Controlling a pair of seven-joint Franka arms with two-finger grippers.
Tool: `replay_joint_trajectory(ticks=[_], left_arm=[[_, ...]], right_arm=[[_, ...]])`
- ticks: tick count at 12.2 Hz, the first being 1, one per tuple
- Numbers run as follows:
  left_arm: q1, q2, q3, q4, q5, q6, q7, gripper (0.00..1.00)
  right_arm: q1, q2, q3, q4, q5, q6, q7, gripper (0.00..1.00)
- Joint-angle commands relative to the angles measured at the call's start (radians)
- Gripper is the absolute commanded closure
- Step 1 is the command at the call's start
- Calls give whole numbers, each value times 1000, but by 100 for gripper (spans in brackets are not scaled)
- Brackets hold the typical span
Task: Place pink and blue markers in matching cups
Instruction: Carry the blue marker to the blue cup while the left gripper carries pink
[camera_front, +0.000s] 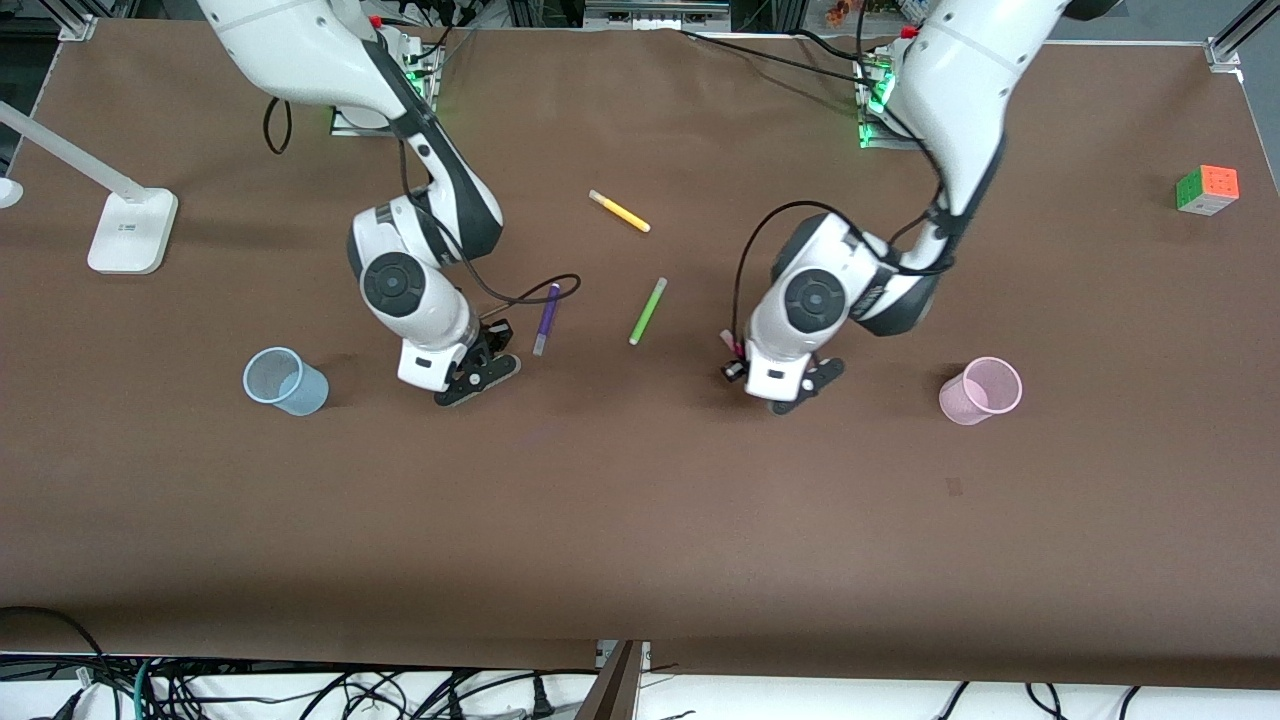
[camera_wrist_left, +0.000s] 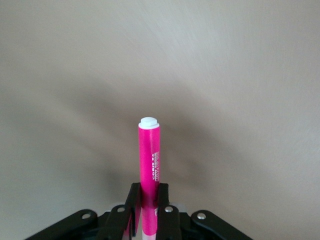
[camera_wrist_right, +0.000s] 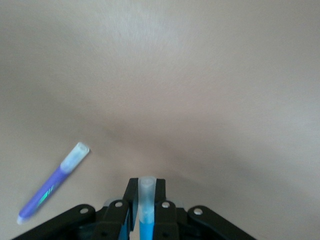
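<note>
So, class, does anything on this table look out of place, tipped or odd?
Nothing is tipped: the pale blue cup and pale pink cup both stand upright. A Rubik's cube sits well away from the left gripper, unrelated to the markers.

The white left Franka arm reaches down from its base, its wrist bent toward the table; its black two-finger left gripper (camera_wrist_left: 149, 210) is clamped on a slim magenta-pink felt-tip marker (camera_wrist_left: 149, 160); the white right Franka arm bends likewise, its black two-finger right gripper (camera_wrist_right: 145, 212) closed on a slim bright blue felt-tip marker (camera_wrist_right: 145, 225); both grippers hang low over the tabletop.
</note>
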Motion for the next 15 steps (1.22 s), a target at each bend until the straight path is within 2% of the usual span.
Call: replay_joint_trajectory(ticks=[1,3,6,8,10,12,15], left_arm=[[69,-61,-6,125,-56,-240,32,100],[134,-73,-5,222,-138,-375,91,100],[271,-114,-5,241,-308,-473,188,100],[380,-116,-5,241,-425,-541,275,100],[464,-116,-5,239,-481,-588,375,100],[550,-110,-5,233,-566,-627,424,100],[664,-79,-3,219,-617,-674,577,100]], right_arm=[[-23,-42,-50,129,16,-220,-231,89],[-24,-93,-92,135,21,-242,-382,89],[-26,-148,-149,135,54,-285,-598,89],[-26,-154,-214,135,152,-308,-783,89],[-33,-144,-285,132,299,-316,-1010,89],[-96,-134,-290,131,395,-342,-1183,89],[-168,-118,-290,129,487,-408,-1358,89]])
